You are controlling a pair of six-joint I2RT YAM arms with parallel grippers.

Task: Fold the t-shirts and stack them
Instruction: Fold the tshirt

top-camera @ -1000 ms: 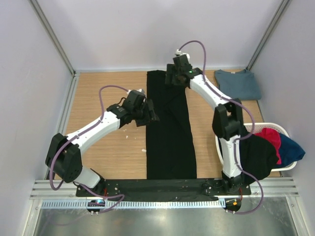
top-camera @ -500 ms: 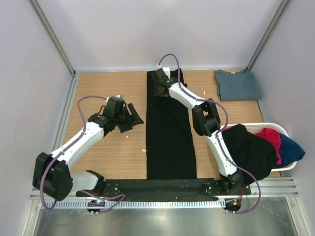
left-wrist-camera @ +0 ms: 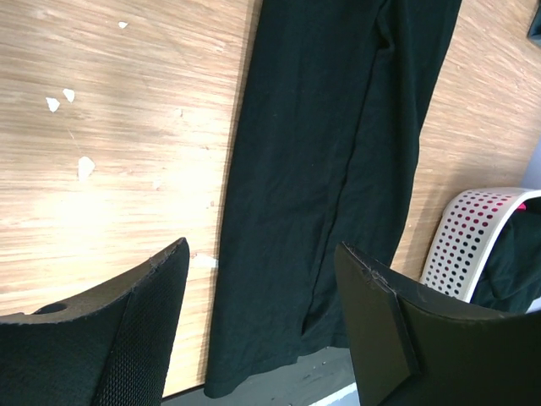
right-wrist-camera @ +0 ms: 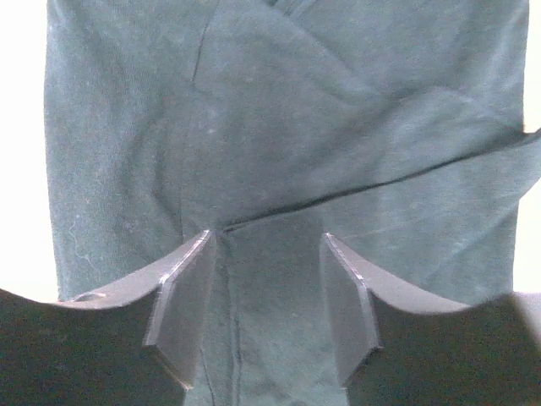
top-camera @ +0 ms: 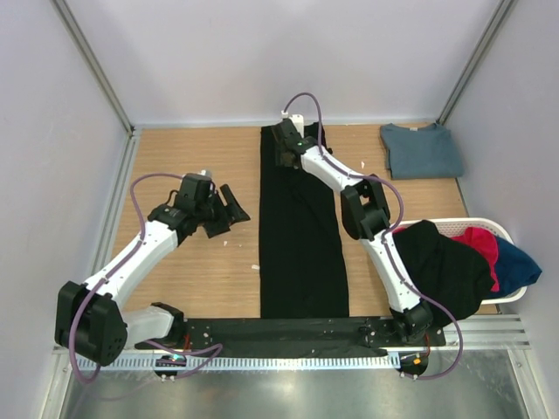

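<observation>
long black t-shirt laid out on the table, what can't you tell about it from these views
- Top view: the far end of the long black folded t-shirt is covered by the right tool.
- Right wrist view: whether that tool's fingers touch the cloth cannot be told.
- Left wrist view: one near corner sits behind the left tool; the far end is cut off by the top edge.
- No view shows a chest print.
</observation>
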